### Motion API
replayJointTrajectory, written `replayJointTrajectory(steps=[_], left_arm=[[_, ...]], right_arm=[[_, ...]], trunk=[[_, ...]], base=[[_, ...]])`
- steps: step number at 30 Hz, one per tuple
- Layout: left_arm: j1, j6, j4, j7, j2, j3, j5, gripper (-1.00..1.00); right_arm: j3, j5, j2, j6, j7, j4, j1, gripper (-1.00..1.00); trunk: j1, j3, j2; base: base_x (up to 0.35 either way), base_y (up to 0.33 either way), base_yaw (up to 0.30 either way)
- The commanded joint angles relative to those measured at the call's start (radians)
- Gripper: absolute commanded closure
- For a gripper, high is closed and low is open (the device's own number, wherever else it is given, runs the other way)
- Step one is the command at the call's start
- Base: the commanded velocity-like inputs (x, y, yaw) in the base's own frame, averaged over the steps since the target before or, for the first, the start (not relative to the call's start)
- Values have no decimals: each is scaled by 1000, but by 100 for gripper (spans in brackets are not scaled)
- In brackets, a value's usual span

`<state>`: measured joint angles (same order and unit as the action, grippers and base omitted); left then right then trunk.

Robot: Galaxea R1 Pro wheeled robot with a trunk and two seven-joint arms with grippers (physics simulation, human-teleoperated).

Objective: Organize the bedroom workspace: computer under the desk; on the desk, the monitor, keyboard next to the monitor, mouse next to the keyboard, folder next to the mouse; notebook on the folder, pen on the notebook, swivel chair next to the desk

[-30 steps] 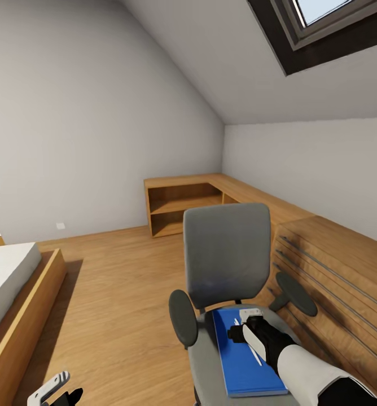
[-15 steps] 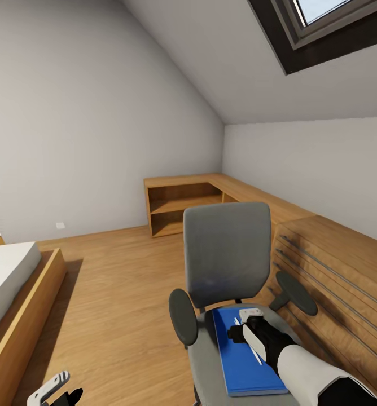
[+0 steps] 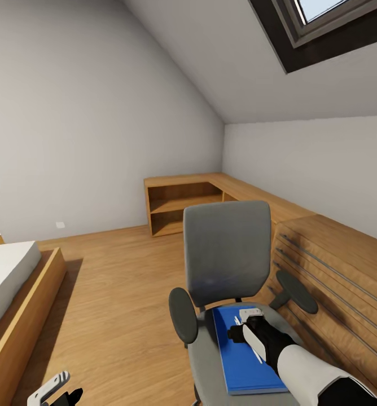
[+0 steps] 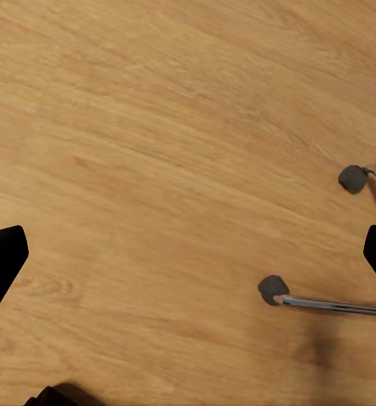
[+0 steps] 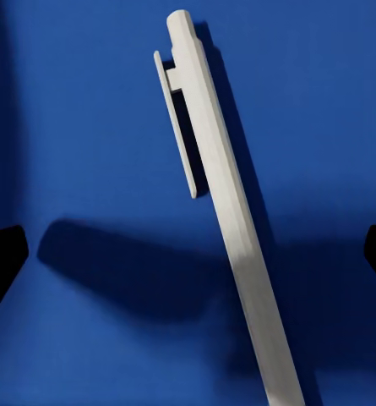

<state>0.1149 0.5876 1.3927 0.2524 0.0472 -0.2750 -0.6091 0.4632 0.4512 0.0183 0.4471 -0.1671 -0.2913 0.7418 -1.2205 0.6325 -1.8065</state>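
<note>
The swivel chair (image 3: 228, 254) stands in front of me, grey seat and back, black armrests. On its seat lies the blue folder (image 3: 239, 361) with the white pen (image 3: 257, 356) on its cover. My right gripper (image 3: 249, 321) hovers open just above the pen. In the right wrist view the pen (image 5: 226, 194) lies on the folder (image 5: 86, 127), between the wide-apart fingertips (image 5: 2, 254). My left gripper (image 3: 53, 389) hangs open low at the left, over bare floor near the chair's chrome base (image 4: 323, 303). The desk, computer, monitor, keyboard and mouse are out of view.
A light wooden dresser (image 3: 335, 270) with long bar handles stands close to the chair's right. A low wooden shelf unit (image 3: 183, 206) runs along the far wall into the corner. A bed (image 3: 8, 282) sits at the left. Wooden floor (image 3: 115, 293) lies between bed and chair.
</note>
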Motion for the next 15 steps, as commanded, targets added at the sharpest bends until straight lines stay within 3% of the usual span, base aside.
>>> replayJointTrajectory(steps=[1,15], left_arm=[[0,3,2,8,0,0,-11,-100],[0,3,2,8,0,0,-11,-100]], right_arm=[[8,11,0,4,-8,-2,1,-100],[9,10,0,4,-8,-2,1,-100]], trunk=[[0,1,0],[0,1,0]], base=[[0,0,0],[0,0,0]])
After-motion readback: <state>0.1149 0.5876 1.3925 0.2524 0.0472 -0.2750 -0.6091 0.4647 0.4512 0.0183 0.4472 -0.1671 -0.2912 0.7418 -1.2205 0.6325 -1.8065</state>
